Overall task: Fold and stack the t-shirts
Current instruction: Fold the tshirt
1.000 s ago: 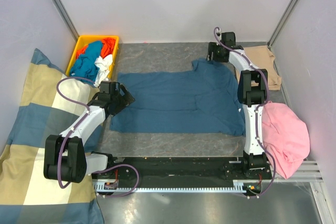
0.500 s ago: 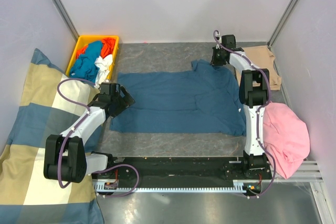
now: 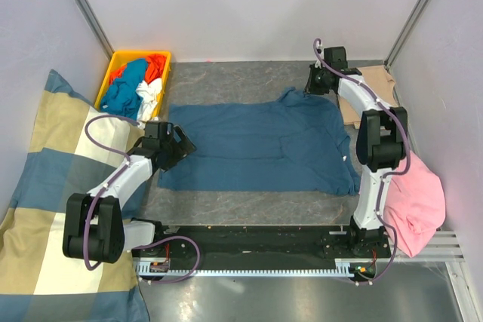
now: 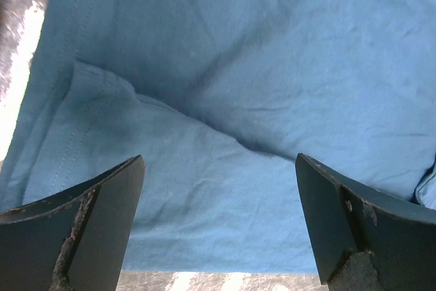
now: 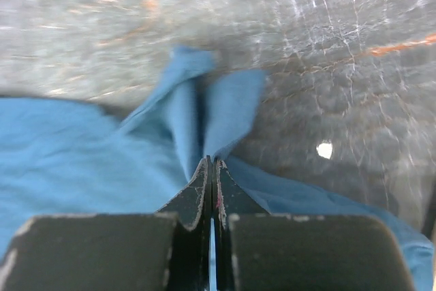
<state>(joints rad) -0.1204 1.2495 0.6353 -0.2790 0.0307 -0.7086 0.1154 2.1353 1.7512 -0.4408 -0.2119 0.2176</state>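
A large dark teal-blue t-shirt (image 3: 256, 148) lies spread flat across the middle of the table. My right gripper (image 3: 311, 84) is at its far right corner, shut on a pinched fold of the shirt's cloth (image 5: 204, 107), which stands up above the closed jaws (image 5: 211, 161). Over the shirt's left edge hovers my left gripper (image 3: 183, 143), wide open (image 4: 218, 161) with only flat blue cloth (image 4: 272, 66) below and nothing between the fingers. A tan-beige t-shirt (image 3: 375, 78) lies at the far right, partly hidden behind the right arm.
A yellow bin (image 3: 161, 58) at the far left holds several crumpled cloths. A big checked cushion (image 3: 45, 186) leans along the left side. A pink cloth (image 3: 415, 201) lies at the near right. Walls close in on both sides.
My right gripper has shut on the shirt's far right corner and moved a little right, pulling that corner with it. The left gripper has stayed open and nearly still.
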